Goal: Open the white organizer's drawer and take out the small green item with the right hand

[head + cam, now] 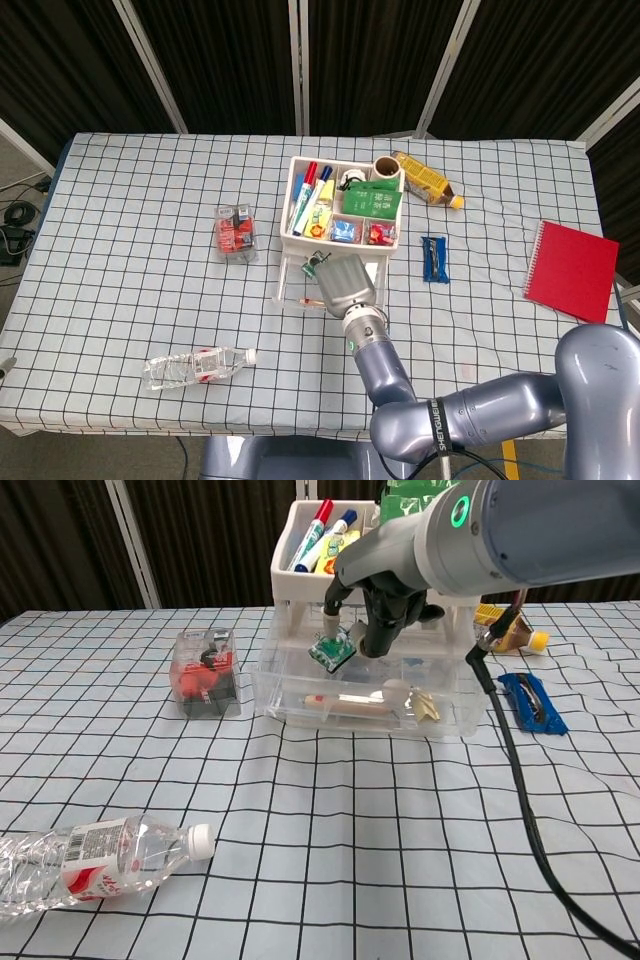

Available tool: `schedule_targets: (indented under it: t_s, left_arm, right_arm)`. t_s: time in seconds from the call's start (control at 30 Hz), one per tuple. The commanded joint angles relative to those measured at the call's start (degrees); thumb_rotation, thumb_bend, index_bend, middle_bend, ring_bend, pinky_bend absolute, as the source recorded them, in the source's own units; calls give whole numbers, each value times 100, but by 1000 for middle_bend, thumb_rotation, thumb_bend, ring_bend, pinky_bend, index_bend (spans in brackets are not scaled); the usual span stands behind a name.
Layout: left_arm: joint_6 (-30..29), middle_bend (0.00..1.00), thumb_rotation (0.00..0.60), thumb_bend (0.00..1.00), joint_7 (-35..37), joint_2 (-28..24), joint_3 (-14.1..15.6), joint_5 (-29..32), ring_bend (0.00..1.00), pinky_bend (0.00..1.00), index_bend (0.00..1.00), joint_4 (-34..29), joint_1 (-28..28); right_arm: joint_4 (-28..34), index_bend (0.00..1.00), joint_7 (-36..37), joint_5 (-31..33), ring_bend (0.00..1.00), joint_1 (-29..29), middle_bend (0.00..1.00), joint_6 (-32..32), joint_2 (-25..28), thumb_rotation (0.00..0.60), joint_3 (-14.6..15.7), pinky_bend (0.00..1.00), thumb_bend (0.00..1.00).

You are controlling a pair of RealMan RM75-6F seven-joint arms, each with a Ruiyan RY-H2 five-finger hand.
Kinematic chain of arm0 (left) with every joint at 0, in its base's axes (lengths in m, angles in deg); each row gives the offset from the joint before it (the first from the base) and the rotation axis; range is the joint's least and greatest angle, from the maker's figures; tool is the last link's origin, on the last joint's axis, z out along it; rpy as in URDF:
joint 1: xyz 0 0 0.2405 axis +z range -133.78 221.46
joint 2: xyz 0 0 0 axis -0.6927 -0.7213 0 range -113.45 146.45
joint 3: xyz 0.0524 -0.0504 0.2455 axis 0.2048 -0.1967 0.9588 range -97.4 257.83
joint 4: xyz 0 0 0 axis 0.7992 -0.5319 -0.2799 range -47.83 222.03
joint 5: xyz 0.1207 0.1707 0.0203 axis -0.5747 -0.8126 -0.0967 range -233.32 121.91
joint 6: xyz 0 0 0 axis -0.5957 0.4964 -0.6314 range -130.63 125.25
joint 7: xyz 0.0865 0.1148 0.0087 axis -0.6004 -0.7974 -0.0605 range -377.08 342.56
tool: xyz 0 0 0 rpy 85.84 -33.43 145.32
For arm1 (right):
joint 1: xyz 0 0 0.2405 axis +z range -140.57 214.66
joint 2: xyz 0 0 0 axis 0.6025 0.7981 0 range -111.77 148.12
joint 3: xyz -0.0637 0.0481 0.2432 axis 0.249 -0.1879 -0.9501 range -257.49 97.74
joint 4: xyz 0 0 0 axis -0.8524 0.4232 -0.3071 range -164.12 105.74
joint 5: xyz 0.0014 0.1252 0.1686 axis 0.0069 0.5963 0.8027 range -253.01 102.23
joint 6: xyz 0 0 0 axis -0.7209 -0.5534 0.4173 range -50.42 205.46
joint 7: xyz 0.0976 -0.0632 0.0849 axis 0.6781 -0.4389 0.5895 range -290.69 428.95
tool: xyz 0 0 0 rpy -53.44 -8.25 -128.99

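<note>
The right hand (372,605) is pinching the small green item (331,650) above the open drawer (360,715) of the white organizer (300,560).

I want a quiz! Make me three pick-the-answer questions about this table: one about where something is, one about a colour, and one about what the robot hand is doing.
1. Where does the clear water bottle lie?
A. On its side near the front left of the table
B. Standing inside the white organizer
C. On top of the notebook

2. What colour is the notebook at the right end of the table?
A. Blue
B. Red
C. Yellow

3. What is the right hand doing?
A. Resting flat on the table
B. Gripping the water bottle
C. Holding the small green item above the open drawer

Answers:
1. A, the chest view shows it lying down at the lower left.
2. B, the head view shows a red cover.
3. C, the chest view shows the fingers pinching the green item over the pulled-out clear drawer.
</note>
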Motion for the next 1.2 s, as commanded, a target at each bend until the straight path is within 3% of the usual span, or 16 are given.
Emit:
schedule_targets:
  t_s: [0.03, 0.3, 0.53, 0.6, 0.77, 1.2]
  left_arm:
    - [-1, 0, 600, 0, -1, -2, 4, -5, 0, 0, 0, -3, 1]
    - [28, 0, 600, 0, -8, -3, 8, 2, 0, 0, 0, -8, -11]
    - [18, 0, 600, 0, 0, 3, 15, -5, 0, 0, 0, 0, -4]
    - [18, 0, 600, 0, 3, 2, 13, -6, 0, 0, 0, 1, -6]
    - [7, 0, 600, 0, 11, -4, 14, -19, 0, 0, 0, -4, -3]
    - [-50, 0, 600, 0, -16, -10, 34, -69, 0, 0, 0, -40, 21]
  right_arm:
    - [88, 534, 48, -69, 1000, -14, 1000, -74, 42, 600, -1, 868, 693]
    - [263, 533, 198, -342, 1000, -54, 1000, -140, 91, 600, 19, 868, 679]
    - [336, 436, 275, -522, 1000, -89, 996, -196, 133, 600, 66, 866, 649]
    - [359, 397, 278, -562, 1000, -94, 986, -226, 146, 600, 77, 864, 610]
    - [502, 346, 302, -629, 996, -127, 969, -371, 209, 600, 84, 862, 389]
    - [694, 403, -18, -648, 1000, -144, 1000, -750, 358, 600, 293, 862, 205]
